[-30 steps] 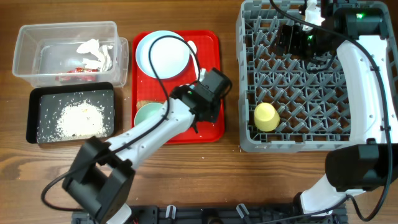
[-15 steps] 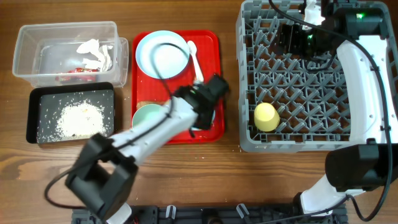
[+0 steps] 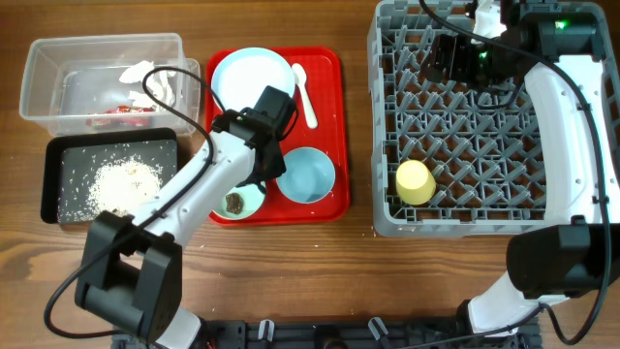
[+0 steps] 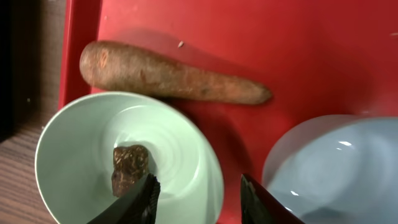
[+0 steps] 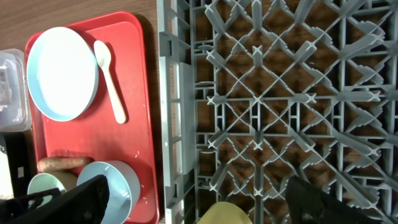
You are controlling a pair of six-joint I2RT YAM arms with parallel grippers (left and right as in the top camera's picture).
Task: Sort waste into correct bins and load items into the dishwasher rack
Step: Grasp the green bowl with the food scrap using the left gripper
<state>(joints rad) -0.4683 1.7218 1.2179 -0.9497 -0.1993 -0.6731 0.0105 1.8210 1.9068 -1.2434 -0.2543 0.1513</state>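
Note:
My left gripper (image 3: 263, 167) (image 4: 199, 202) is open and empty over the red tray (image 3: 329, 68). Its fingers straddle the right rim of the mint bowl (image 4: 81, 143) (image 3: 248, 202), which holds the dark food lump (image 4: 127, 167) (image 3: 233, 202). The orange-brown carrot lies just behind that bowl. The pale blue bowl (image 3: 308, 174) (image 4: 336, 168) stands to its right. The blue plate (image 3: 254, 79) and white spoon (image 3: 304, 94) lie at the tray's back. My right gripper (image 3: 455, 58) (image 5: 193, 205) is open above the grey rack (image 3: 484, 126), which holds the yellow cup (image 3: 415, 181).
The clear tub (image 3: 58, 73) at the far left holds the white tissue (image 3: 145, 82) and the red-and-white wrapper (image 3: 121, 110). The black tray (image 3: 58, 160) in front of it holds loose rice (image 3: 121, 184). Bare wood lies between the tray and the rack.
My left arm has swung left from the tray's front right to over the mint bowl. The pale blue bowl it covered now shows. The right arm has not moved.

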